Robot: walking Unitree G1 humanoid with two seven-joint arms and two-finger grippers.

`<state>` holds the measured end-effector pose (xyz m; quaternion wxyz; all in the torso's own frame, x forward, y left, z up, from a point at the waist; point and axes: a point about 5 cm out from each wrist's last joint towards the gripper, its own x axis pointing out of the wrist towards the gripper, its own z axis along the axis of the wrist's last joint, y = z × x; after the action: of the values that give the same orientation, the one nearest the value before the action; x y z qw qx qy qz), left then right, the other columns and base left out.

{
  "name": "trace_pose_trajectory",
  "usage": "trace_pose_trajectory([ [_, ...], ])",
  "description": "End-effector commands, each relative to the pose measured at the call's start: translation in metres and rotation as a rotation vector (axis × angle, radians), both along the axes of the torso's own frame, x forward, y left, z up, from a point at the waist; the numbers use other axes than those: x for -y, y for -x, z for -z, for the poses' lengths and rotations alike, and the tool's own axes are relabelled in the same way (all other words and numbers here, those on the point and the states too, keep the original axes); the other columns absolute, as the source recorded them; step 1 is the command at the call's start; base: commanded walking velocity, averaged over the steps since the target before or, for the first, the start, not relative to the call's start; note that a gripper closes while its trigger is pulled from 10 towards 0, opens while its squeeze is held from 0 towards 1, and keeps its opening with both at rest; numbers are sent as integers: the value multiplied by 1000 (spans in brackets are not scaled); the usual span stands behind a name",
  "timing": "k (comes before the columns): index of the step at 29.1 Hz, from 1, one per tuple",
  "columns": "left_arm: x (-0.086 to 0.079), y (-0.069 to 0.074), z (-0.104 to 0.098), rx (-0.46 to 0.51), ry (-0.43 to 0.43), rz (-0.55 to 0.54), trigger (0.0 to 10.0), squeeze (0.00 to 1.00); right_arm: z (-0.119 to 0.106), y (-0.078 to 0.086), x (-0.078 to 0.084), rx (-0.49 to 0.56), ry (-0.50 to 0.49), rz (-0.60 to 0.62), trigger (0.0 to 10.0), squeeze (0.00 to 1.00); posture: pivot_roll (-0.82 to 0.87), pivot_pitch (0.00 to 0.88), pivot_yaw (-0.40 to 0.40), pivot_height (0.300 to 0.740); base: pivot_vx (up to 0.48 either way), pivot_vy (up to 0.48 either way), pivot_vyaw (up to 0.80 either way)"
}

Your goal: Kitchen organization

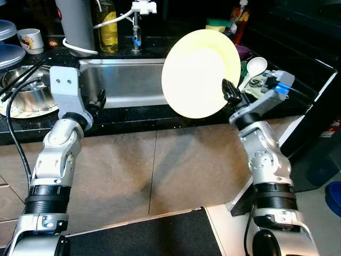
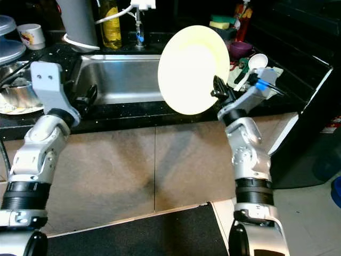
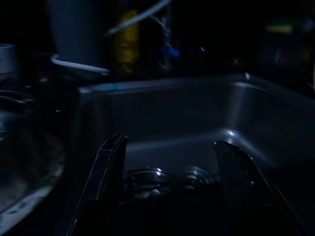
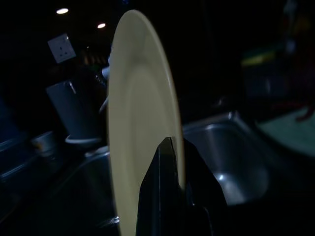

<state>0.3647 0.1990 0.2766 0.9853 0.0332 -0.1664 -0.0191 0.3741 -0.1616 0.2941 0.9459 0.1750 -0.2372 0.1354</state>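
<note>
My right gripper [image 1: 230, 92] pinches the pale yellow plate [image 1: 200, 72] upright by its right edge, right of the sink [image 1: 128, 80] at frame centre.

The plate [image 1: 200, 72] stands on edge above the right end of the sink [image 1: 125, 80], clamped at its rim by the right gripper [image 1: 228, 89]. The left gripper [image 3: 170, 167] hovers at the sink's left front edge, the bowl [image 1: 29, 92] left of the sink, the bottle [image 1: 108, 26] behind it.

A home kitchen: steel sink [image 1: 125, 80], tap [image 1: 137, 21], black counter [image 1: 133, 114], soap bottle [image 1: 108, 26]
</note>
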Motion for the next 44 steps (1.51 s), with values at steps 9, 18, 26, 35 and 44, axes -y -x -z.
trace_pose_trajectory([
  [9, 19, -8, -5, 9, -114, 41, 10000, 0, -8, 7, -20, 140, 189, 88, 10000, 0, -20, 87, -55, 740, 0, 0, 0],
  [18, 27, -6, -7, 32, -129, 94, 10000, 0, -3, 10, -27, 165, 238, 86, 10000, 0, -16, 85, -56, 740, 127, 0, 0],
  [26, 29, -6, -8, 44, -138, 107, 10000, 0, -2, 11, -30, 178, 248, 87, 10000, 0, -14, 86, -56, 740, 390, 0, 0],
  [35, 28, -4, -10, 52, -139, 107, 10000, 0, -3, 12, -33, 192, 259, 86, 10000, 0, -14, 85, -56, 740, 403, 0, 0],
  [44, 29, -3, -11, 57, -143, 110, 10000, 0, -3, 12, -33, 194, 257, 84, 10000, 0, -14, 86, -57, 740, 401, 0, 0],
])
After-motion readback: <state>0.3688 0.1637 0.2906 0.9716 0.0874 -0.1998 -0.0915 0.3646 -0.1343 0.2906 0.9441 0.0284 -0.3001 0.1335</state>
